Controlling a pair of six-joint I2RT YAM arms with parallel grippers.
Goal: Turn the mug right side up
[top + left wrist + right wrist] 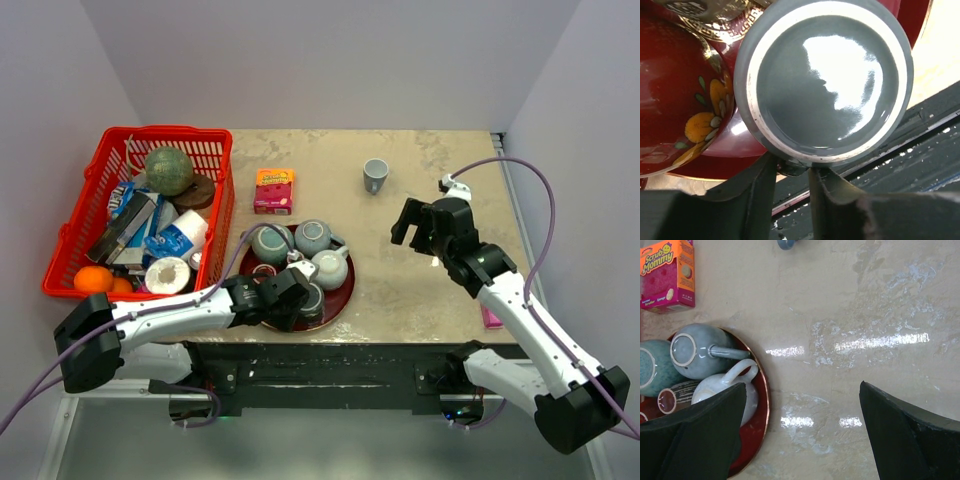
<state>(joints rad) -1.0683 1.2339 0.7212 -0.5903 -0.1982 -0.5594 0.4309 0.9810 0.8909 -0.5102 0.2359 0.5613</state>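
We see mug (825, 85) upside down, base facing left-wrist camera, at lower right rim of red tray (343, 290), bottom centre of top view. Our left claw (792, 175) pinched on its near edge, likely handle. Our right claw (801, 410) spread wide, well apart over bench (420, 290). We judge left arm nearer.

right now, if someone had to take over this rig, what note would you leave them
Left hand: fingers closed narrowly on what looks like the handle of the grey mug.
Right hand: open, holding nothing, over the table to the right of the red tray.
Mug: base up on the near right part of the tray, among other crockery.
Done: reach and, apparently, grasp.
Left: lift it, flip it, set it down mouth up.
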